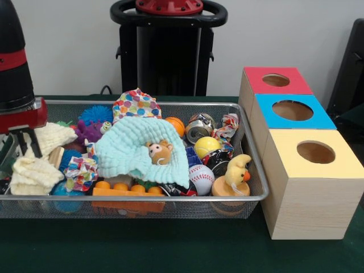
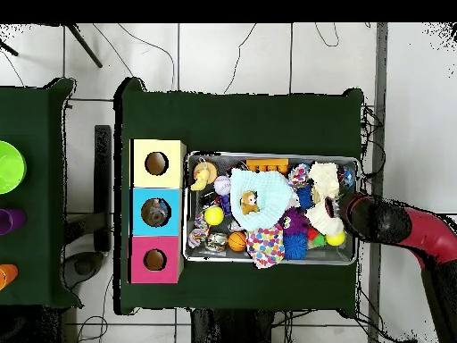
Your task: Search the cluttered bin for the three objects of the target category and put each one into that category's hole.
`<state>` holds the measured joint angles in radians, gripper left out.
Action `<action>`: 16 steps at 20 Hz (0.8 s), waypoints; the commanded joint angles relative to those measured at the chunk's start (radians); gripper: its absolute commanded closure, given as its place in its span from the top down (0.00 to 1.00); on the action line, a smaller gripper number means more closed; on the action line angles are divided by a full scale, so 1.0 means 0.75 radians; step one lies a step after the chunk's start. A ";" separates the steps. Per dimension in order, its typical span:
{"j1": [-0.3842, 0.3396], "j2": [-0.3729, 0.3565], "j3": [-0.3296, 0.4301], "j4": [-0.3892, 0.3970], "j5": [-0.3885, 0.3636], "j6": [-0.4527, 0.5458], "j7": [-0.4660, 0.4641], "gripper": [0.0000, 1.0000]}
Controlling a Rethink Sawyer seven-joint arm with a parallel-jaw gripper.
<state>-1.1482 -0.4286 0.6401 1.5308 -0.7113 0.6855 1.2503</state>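
Silver wire-mesh bin [image 1: 253, 196] heaped with toys and cloths; black two-fingered hand [image 1: 18, 149] hangs, fingers spread and empty, over cream knitted cloths [image 1: 35, 170], opposite red, blue, yellow-topped wooden hole boxes [image 1: 296, 170].

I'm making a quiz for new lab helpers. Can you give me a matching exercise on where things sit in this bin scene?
Things:
1. duck
2. mint cloth
3. tool
4. baseball

Places, as seen from the front:
A. left end of the bin, above cream cloths
B. right front corner
C. middle, under a small bear
D. just left of the duck

Pairs: 1-B, 2-C, 3-A, 4-D
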 commanded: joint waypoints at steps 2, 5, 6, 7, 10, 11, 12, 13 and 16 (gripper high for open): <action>-0.003 0.035 -0.067 0.030 -0.125 -0.053 -0.152 0.00; -0.009 0.038 -0.062 0.036 -0.121 -0.059 -0.153 0.00; -0.006 0.029 -0.057 0.048 -0.115 -0.059 -0.147 0.00; -0.003 0.021 -0.053 0.060 -0.109 -0.059 -0.141 0.00; 0.023 -0.034 -0.070 0.106 -0.096 -0.058 -0.073 0.00; 0.027 -0.042 -0.070 0.118 -0.094 -0.063 -0.062 0.00; 0.031 -0.045 -0.075 0.127 -0.095 -0.070 -0.049 0.00; 0.036 -0.048 -0.080 0.136 -0.095 -0.076 -0.035 0.00; 0.052 -0.057 -0.100 0.164 -0.096 -0.110 0.017 0.00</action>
<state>-1.1380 -0.4532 0.6260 1.5489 -0.7113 0.6731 1.2503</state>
